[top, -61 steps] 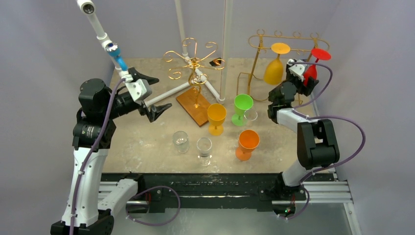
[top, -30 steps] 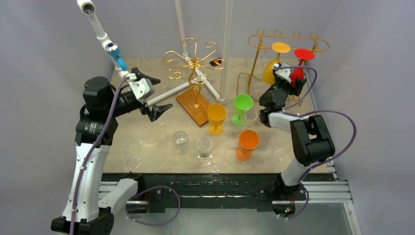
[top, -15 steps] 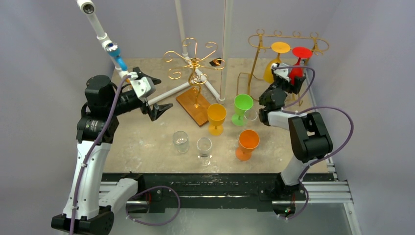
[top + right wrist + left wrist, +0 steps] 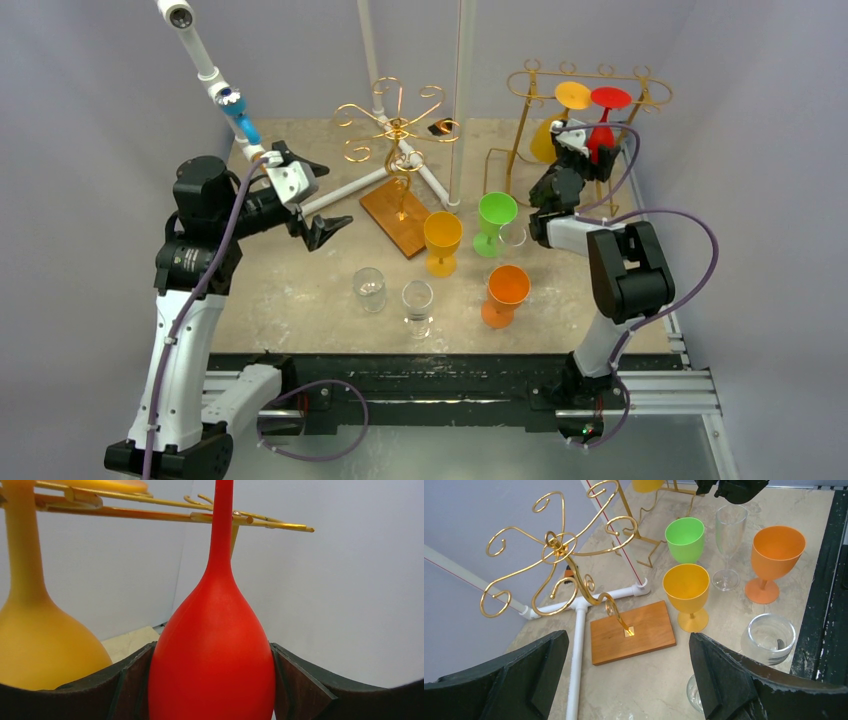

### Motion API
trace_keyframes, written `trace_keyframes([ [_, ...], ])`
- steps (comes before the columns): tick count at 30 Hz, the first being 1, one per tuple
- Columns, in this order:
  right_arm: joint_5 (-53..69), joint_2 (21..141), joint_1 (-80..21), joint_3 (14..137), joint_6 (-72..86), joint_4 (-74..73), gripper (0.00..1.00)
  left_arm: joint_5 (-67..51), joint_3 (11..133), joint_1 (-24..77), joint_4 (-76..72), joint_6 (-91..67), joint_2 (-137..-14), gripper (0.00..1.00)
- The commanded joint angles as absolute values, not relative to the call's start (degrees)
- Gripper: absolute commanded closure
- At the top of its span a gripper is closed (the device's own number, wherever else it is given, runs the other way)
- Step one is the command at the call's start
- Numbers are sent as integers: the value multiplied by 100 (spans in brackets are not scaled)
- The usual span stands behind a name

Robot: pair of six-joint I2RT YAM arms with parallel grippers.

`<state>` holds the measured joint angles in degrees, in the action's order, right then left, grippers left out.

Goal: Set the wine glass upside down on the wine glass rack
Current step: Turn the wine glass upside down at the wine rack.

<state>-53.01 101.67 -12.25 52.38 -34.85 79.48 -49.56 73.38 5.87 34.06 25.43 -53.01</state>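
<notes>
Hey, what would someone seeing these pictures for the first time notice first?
The red wine glass, upside down in the right hand at the far-right gold rack, beside a hanging yellow glass. Next, the curly gold stand on its wooden base at centre, with a green goblet and an orange goblet to its right.

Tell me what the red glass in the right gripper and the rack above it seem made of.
Red glass: probably plastic, opaque with a matte, even surface. Rack: probably metal wire, gold-coloured and glossy, glinting along thin rods.
</notes>
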Motion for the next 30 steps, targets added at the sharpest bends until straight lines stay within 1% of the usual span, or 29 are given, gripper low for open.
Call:
trace_keyframes([
  [1, -5233, 10131, -1149, 5333, -3263, 7961, 92, -5115, 7464, 598, 3481, 2775, -5221, 0],
  [16, -5209, 10205, -1031, 5264, -2994, 7774, 91, -5132, 7340, 598, 3347, 2717, -5212, 0],
  [19, -5189, 10247, -1028, 5208, -2921, 7715, 87, -5134, 7339, 599, 3334, 2716, -5204, 0],
  [22, -5213, 10280, -1028, 5098, -2850, 7717, 75, -5133, 7322, 602, 3331, 2716, -5187, 0],
  [23, -5249, 10305, -1028, 5083, -2836, 7714, 69, -5137, 7315, 605, 3323, 2709, -5178, 0],
  [26, -5454, 10342, -1028, 5025, -2792, 7814, 54, -5142, 7320, 615, 3323, 2708, -5169, 0],
  [28, -5577, 10324, -1028, 5002, -2755, 7819, 42, -5133, 7330, 624, 3316, 2700, -5160, 0],
  [29, -5596, 10296, -1031, 4989, -2700, 7747, 39, -5133, 7330, 624, 3315, 2700, -5159, 0],
  [30, -5602, 10247, -1029, 4965, -2627, 7665, 33, -5141, 7330, 628, 3314, 2692, -5153, 0],
])
